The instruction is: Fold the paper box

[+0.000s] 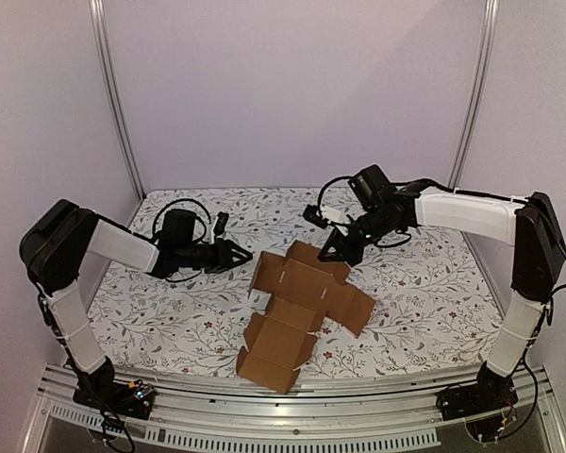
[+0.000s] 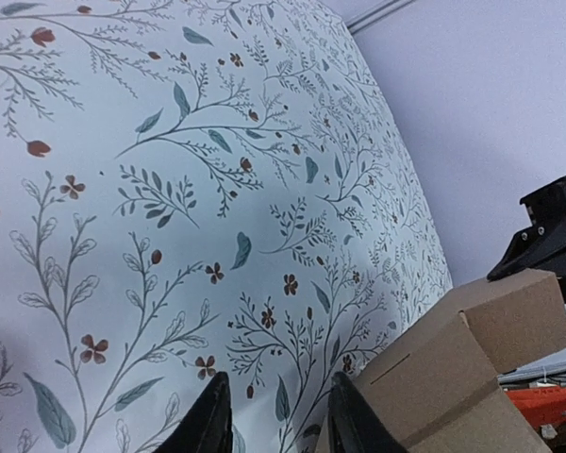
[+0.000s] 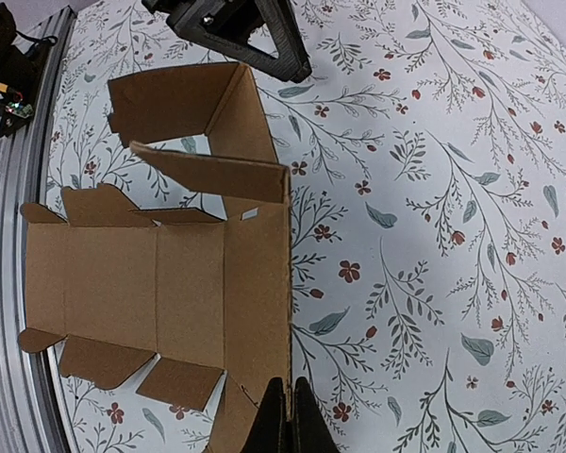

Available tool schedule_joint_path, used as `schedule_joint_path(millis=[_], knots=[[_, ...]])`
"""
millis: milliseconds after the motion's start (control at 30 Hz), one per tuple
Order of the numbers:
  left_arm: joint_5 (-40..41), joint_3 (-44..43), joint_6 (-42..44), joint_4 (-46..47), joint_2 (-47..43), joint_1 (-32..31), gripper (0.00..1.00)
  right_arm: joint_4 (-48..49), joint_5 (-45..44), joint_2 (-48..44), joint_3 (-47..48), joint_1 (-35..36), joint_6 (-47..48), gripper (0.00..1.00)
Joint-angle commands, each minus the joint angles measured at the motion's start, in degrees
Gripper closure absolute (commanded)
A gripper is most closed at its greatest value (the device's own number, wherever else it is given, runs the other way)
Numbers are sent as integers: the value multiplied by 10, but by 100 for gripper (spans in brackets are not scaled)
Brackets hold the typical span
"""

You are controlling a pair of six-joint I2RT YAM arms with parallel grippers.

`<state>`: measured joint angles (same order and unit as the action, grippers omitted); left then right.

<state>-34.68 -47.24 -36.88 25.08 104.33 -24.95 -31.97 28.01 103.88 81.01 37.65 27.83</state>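
At the table's (image 1: 434, 311) middle, the paper box (image 1: 297, 293) sat half-folded; left gripper (image 1: 245, 255) narrowly parted, empty; right gripper (image 1: 332, 251) shut; fresh grasp due.

Up top, a plain pale back wall (image 1: 292, 94) fills the frame, washed in soft, even light with a faint lilac cast. Two slim metal uprights, one at upper left (image 1: 118, 104) and one at upper right (image 1: 476, 94), lean inward and frame it. Matching pale side walls close in on either edge. Below, the table wears a white cloth (image 1: 170, 311) printed with grey-green sprigs and small red flowers. Along the bottom runs a ribbed aluminium rail (image 1: 292, 401).
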Motion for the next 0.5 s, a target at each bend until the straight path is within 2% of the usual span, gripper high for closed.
schedule_joint_path(millis=[0, 100, 467], knots=[[-85, 17, -24, 112, 23, 4, 64, -10, -30, -6, 13, 7, 28, 100], [-116, 26, -37, 152, 40, 4, 64, -15, -38, -4, 18, 8, 31, 100], [-202, 84, -152, 418, 94, 4, 65, -26, -55, 15, 42, 11, 10, 100]])
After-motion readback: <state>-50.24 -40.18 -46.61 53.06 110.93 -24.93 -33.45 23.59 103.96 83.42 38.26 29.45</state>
